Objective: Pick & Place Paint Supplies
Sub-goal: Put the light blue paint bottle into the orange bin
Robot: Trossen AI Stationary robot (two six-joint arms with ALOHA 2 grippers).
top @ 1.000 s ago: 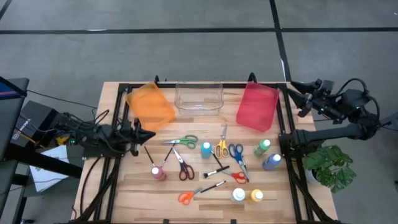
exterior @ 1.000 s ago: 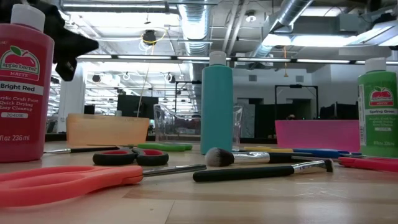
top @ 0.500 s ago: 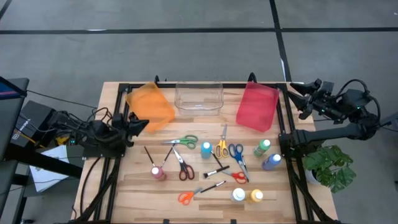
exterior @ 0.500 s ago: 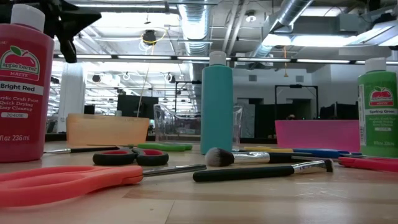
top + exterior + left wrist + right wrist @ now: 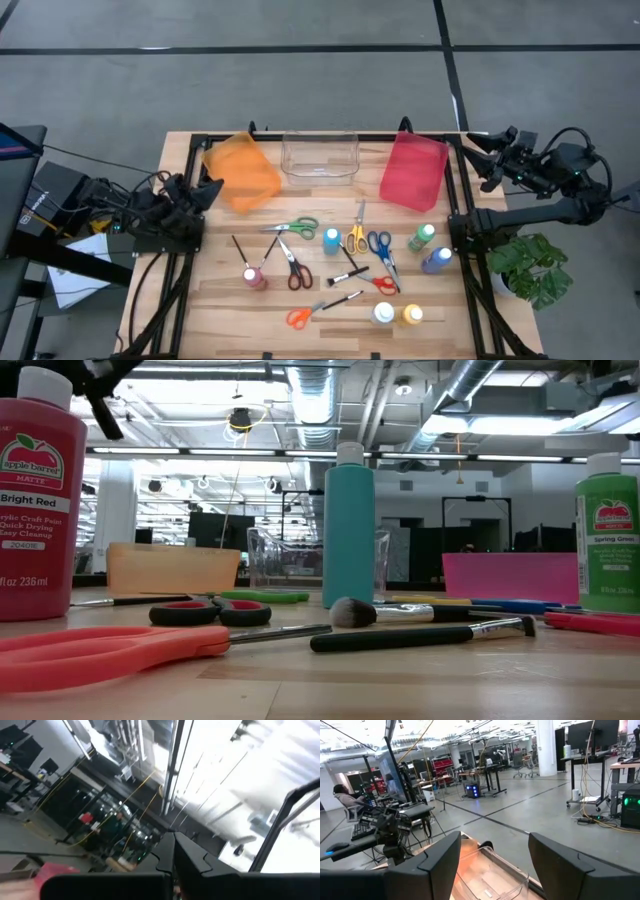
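Supplies lie mid-worktop; I see green scissors (image 5: 296, 226) well apart from my empty, closed left hand (image 5: 207, 190) at the left edge. Right hand (image 5: 487, 160) gapes empty at the far right corner.

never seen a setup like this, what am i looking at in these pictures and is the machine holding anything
It is a two-armed robot at a wooden table. One picture looks straight down, one sits at table level, and two come from cameras on the wrists. The left end effector is shut and empty at the table's left edge. The right end effector is open and empty at the right rear corner. On the table lie scissors, brushes and paint bottles, with an orange bin, a clear bin and a red bin behind.
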